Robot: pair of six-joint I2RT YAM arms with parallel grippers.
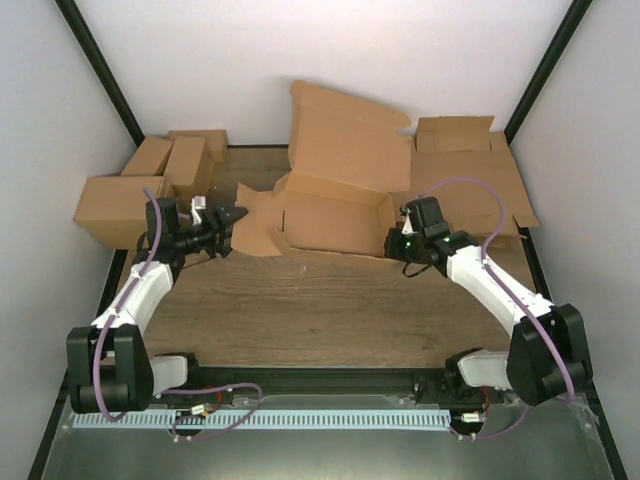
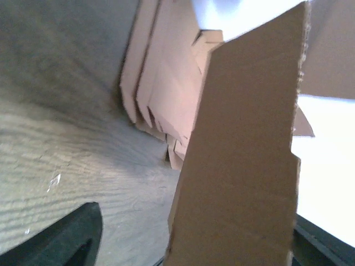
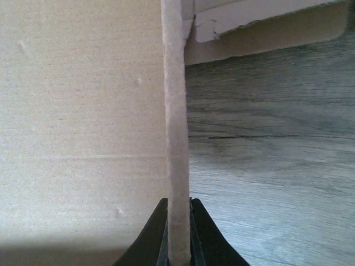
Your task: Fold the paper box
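The box point(image 3: 176, 138) has its wall edge pinched in the right hand point(image 3: 178, 216). It runs left-right, its other end flap point(image 2: 244, 155) standing inside the spread left hand point(image 1: 236, 217).

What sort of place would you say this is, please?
Probably an enclosed robot test cell: plain white walls surround a wooden table, with flat cardboard sheets and made-up cartons stocked beside the paper box.
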